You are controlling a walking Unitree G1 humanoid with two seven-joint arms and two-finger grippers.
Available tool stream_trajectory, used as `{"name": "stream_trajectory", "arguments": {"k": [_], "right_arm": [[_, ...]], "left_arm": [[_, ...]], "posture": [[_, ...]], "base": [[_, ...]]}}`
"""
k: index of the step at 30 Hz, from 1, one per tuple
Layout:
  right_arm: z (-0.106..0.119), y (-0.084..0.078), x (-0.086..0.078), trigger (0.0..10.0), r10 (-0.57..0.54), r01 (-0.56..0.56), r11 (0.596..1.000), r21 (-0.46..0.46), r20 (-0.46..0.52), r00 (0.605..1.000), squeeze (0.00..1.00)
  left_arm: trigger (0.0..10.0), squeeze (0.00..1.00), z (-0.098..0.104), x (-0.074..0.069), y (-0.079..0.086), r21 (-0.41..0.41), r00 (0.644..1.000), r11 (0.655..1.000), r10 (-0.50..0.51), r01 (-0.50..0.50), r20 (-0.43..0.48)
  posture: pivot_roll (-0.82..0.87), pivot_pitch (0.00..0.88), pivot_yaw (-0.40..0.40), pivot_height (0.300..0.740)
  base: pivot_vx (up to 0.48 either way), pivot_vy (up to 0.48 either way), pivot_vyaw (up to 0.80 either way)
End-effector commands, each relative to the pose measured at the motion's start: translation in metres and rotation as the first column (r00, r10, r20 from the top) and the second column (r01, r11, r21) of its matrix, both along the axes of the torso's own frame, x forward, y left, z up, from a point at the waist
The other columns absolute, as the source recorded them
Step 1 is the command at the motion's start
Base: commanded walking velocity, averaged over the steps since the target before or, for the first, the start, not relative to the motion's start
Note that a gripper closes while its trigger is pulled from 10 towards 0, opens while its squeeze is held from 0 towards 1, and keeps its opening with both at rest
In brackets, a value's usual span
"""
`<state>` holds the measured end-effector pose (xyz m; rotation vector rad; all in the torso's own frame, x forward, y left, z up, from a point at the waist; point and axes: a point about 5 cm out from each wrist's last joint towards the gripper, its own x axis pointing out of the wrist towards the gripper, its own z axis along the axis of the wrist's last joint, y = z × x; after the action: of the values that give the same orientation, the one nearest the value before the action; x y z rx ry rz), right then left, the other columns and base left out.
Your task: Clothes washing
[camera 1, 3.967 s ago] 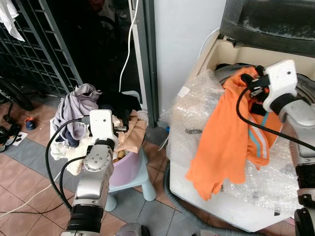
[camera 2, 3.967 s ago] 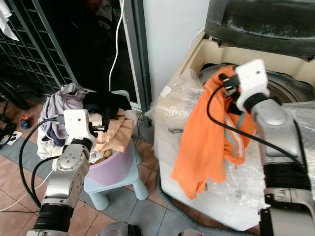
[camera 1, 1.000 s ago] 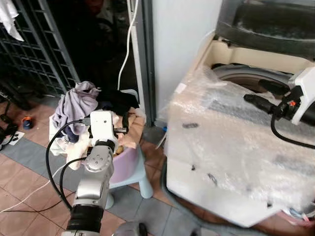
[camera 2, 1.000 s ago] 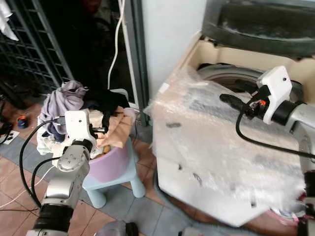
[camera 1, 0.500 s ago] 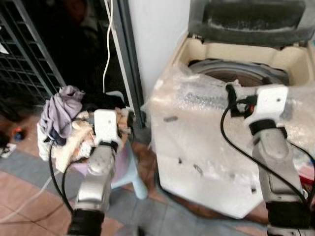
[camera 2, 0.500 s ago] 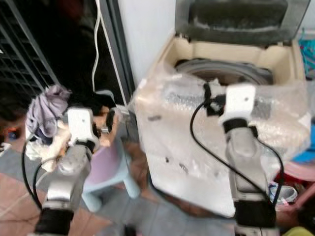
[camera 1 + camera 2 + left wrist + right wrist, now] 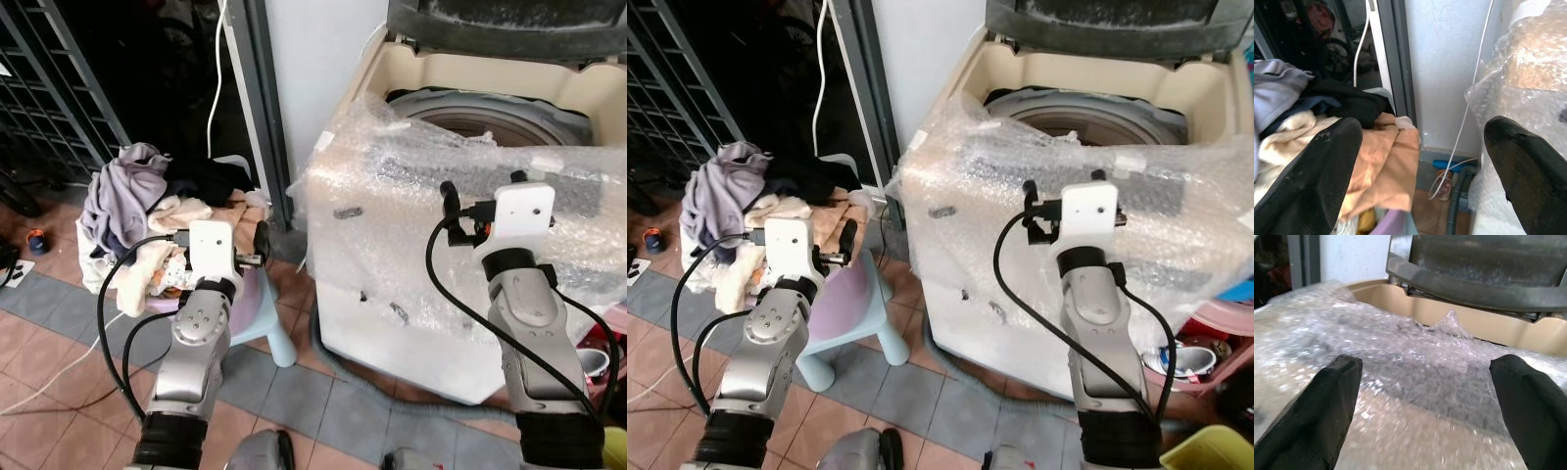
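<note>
Washer: cream top-load washing machine, lid up, right half of the head views; body wrapped in clear bubble wrap; grey drum opening at upper right.
Laundry: heap of clothes in a lilac plastic tub on a pale blue stool, left-centre of frame. Lavender-grey garment on top at left, black garment behind, cream towel and tan cloth in front.
L gripper: left gripper w/ fingers well apart, empty, just beside the heap on its washer side, aimed past the tan cloth toward the wall.
R gripper: right gripper fingers spread wide, empty, raised in front of the wrapped washer, centre-right, pointing at the lid.
Step (my read): fetch next garment from tub.
How to do it well: turn L wrist toward the pile, come down on a top fold (tan or cream), pinch one layer only, lift high so it clears the tub rim & wrap edge before swinging to the drum.
Risk: snagging the white cable or bubble wrap.
</note>
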<state>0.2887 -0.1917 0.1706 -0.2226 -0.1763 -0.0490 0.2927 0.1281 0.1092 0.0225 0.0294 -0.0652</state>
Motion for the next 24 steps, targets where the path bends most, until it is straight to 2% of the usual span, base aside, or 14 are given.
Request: {"name": "stream_trajectory", "arguments": {"k": [1,14,20,24], "right_arm": [[0.002,0.003,-0.003,10.0,0.011,-0.011,1.000,0.001,0.006,1.000,0.00],[-0.012,0.009,-0.012,10.0,0.000,0.001,1.000,0.005,-0.042,0.999,0.00],[-0.037,0.003,-0.029,10.0,-0.053,0.055,0.998,0.019,-0.119,0.991,0.00],[-0.043,0.003,-0.034,10.0,-0.062,0.067,0.997,0.034,-0.141,0.988,0.00]], "left_arm": [[10.0,0.00,-0.001,-0.001,0.006,0.012,1.000,1.000,0.020,-0.020,-0.007],[10.0,0.00,0.000,-0.005,0.014,0.015,1.000,1.000,0.013,-0.013,-0.005],[10.0,0.00,-0.011,-0.021,0.025,0.010,0.998,1.000,0.011,-0.010,-0.061],[10.0,0.00,-0.017,-0.026,0.029,0.017,0.996,1.000,-0.007,0.008,-0.093]], "posture": [[-0.07,0.000,0.096,0.740],[-0.06,0.000,0.080,0.740],[-0.06,0.000,0.076,0.740],[-0.07,0.000,0.083,0.740]], "base": [[0.000,0.000,0.00],[0.000,0.000,0.00],[0.000,0.000,0.00],[0.000,0.000,0.00]]}}
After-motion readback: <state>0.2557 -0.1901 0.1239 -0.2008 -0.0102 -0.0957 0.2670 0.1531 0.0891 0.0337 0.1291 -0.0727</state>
